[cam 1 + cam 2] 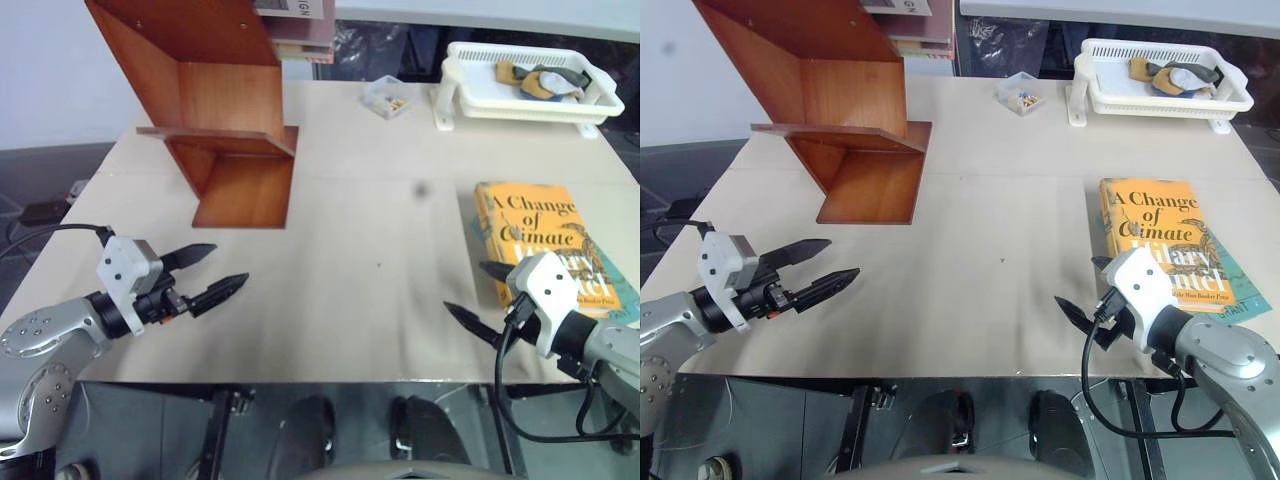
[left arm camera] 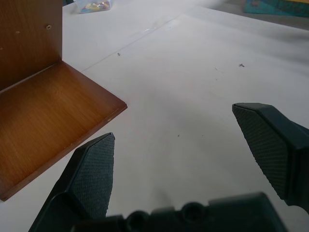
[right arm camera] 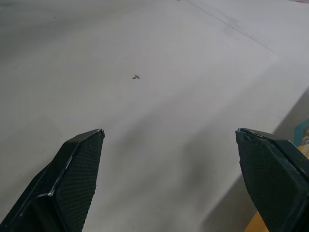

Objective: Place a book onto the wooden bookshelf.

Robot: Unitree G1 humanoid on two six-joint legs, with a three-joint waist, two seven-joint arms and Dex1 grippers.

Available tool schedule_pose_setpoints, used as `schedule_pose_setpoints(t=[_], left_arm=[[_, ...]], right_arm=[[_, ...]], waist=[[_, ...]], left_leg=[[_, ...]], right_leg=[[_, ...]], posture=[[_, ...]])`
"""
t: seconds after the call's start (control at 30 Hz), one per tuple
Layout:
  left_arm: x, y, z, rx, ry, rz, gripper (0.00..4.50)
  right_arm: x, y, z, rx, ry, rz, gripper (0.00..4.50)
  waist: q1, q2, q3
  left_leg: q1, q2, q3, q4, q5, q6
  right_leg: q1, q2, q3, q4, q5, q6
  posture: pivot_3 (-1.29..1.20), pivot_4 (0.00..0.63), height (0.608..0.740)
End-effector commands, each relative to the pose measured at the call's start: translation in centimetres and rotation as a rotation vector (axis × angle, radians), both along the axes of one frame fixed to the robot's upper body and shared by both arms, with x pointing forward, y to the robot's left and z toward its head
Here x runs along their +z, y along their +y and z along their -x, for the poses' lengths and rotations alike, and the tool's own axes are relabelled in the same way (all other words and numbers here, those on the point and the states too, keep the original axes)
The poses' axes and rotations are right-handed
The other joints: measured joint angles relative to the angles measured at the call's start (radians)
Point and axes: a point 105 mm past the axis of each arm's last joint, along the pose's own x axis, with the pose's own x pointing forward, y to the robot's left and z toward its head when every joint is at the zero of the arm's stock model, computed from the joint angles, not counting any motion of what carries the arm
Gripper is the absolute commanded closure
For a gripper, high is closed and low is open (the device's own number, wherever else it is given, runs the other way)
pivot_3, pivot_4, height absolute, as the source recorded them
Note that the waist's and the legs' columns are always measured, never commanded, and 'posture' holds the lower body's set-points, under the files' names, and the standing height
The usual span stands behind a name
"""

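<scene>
The book (image 1: 1167, 243) lies flat on the table just beyond my wide, empty right gripper (image 1: 1087, 289), untouched; lifting and carrying it to the bookshelf (image 1: 845, 115) beyond my equally wide left gripper (image 1: 818, 267) remains.

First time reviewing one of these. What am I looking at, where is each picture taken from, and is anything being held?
A two-armed robot faces a table. Two pictures come from its head, looking down; the other two from cameras on each wrist. The left tool and right tool are both open and hold nothing. On the table lie the yellow book, resting on a teal book, the wooden bookshelf, a white basket and a small clear box.
</scene>
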Motion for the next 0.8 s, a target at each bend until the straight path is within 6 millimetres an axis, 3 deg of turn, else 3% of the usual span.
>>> schedule_pose_setpoints(t=[0.03,0.13,0.3,0.4,0.5,0.57,0.67,0.8], left_arm=[[0.8,-1.0,-0.1,-0.027,-0.035,0.016,0.00],[0.8,-2.8,-0.7,-0.061,-0.045,0.056,0.00],[0.8,-3.7,-1.1,-0.090,-0.046,0.071,0.00],[0.9,-4.4,-1.3,-0.129,-0.049,0.075,0.00],[1.2,-5.7,-1.0,-0.209,-0.050,0.086,0.00],[1.8,-7.0,-0.5,-0.301,-0.066,0.096,0.00],[2.8,-9.3,0.7,-0.488,-0.081,0.105,0.00],[3.7,-11.0,0.9,-0.623,-0.106,0.098,0.00]], right_arm=[[1.2,-0.1,-0.1,-0.016,-0.050,0.007,0.03],[1.4,-0.6,-0.9,-0.076,-0.059,-0.019,0.03],[1.4,-0.4,-1.1,-0.086,-0.060,-0.025,0.03],[1.7,-0.5,-1.4,-0.107,-0.062,-0.064,0.79],[2.2,-1.5,-2.0,-0.163,-0.073,-0.088,2.11],[2.9,-3.4,-2.9,-0.246,-0.096,-0.077,3.06],[4.6,-9.4,-4.7,-0.473,-0.142,-0.017,4.32],[4.7,-17.0,-5.7,-0.726,-0.071,0.087,4.32]], waist=[[0.000,0.000,0.000],[0.002,0.000,0.000],[-0.001,-0.001,0.000],[-0.001,-0.001,0.000],[0.000,-0.001,0.000],[0.000,-0.001,0.000],[0.002,-0.001,0.000],[0.001,0.000,0.000]], left_leg=[[0.000,0.000,0.000,0.000,0.000,0.000],[0.001,0.000,0.000,0.000,0.000,0.000],[-0.001,-0.001,0.000,0.000,0.000,0.000],[0.000,-0.001,0.000,0.000,0.000,0.000],[0.000,-0.001,0.000,0.000,0.000,0.000],[0.000,-0.001,0.000,0.001,0.000,0.000],[0.000,-0.002,0.000,0.001,0.000,0.000],[-0.001,-0.003,0.000,0.000,0.000,0.000]], right_leg=[[0.000,0.000,0.000,0.000,0.000,0.000],[0.000,0.000,0.000,0.000,0.000,0.000],[0.000,0.000,0.000,0.000,0.000,0.000],[0.000,0.002,0.000,0.000,0.000,0.000],[0.000,0.002,0.000,0.000,0.000,0.000],[0.001,0.001,0.001,0.000,0.000,0.000],[0.001,0.001,0.001,0.000,0.000,0.000],[0.001,0.003,0.002,0.000,0.000,0.000]], posture=[[0.00,0.150,0.740],[0.00,0.150,0.740],[0.00,0.150,0.740],[0.00,0.150,0.740],[0.00,0.150,0.740],[0.00,0.150,0.740],[0.00,0.150,0.740],[0.00,0.150,0.740]])
